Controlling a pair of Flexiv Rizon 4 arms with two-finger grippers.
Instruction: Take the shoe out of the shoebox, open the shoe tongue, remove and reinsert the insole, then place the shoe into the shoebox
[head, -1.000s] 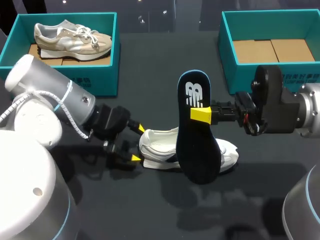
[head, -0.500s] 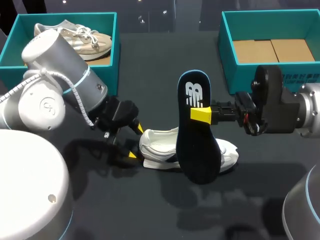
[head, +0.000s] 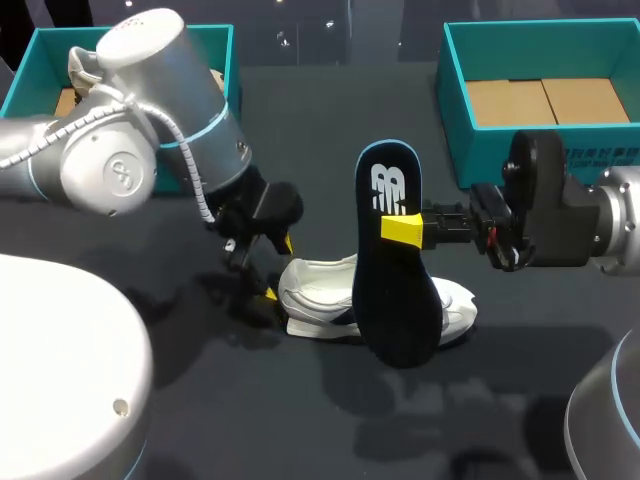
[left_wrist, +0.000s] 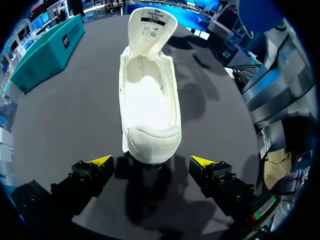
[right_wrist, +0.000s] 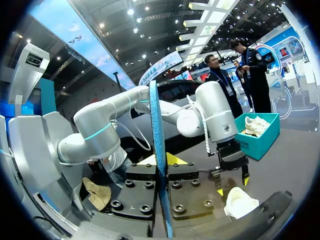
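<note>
Head view showed the white shoe (head: 315, 290) lying on the dark counter (head: 300, 420), heel toward the left hand (head: 279, 268). That hand was open, one yellow tip on each side of the heel, and it seemed not to touch. The right hand (head: 403, 229) pinched the dark insole (head: 395, 310) and held it standing up over the shoe.

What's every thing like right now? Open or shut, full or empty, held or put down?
white shoe: on the table, tongue pulled up, insole out.
insole: held upright over the white shoe.
right gripper: shut on the insole.
left gripper: open, at the white shoe's heel.
left shoebox: open, holding another shoe.
right shoebox: open, empty.
</note>
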